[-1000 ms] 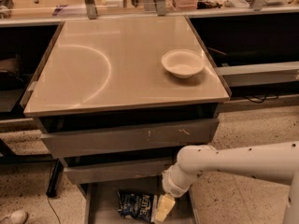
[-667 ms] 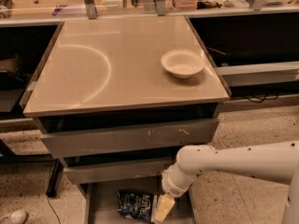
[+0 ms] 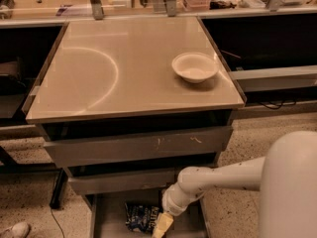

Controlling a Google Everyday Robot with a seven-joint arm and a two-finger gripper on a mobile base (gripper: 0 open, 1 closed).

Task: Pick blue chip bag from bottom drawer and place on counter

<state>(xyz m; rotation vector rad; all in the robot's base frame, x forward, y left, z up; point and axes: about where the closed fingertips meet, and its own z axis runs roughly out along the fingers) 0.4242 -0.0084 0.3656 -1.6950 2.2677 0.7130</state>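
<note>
Gripper point(image 3: 162, 225), its spread impossible to tell, hangs inside the shallow grey metal drawer point(image 3: 109, 215) between the crinkled dark-blue foil bag point(image 3: 141, 216) and the drawer's right wall.

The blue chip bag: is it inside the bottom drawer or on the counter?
Inside: the blue chip bag lies on the bottom drawer floor, the gripper beside it.
</note>
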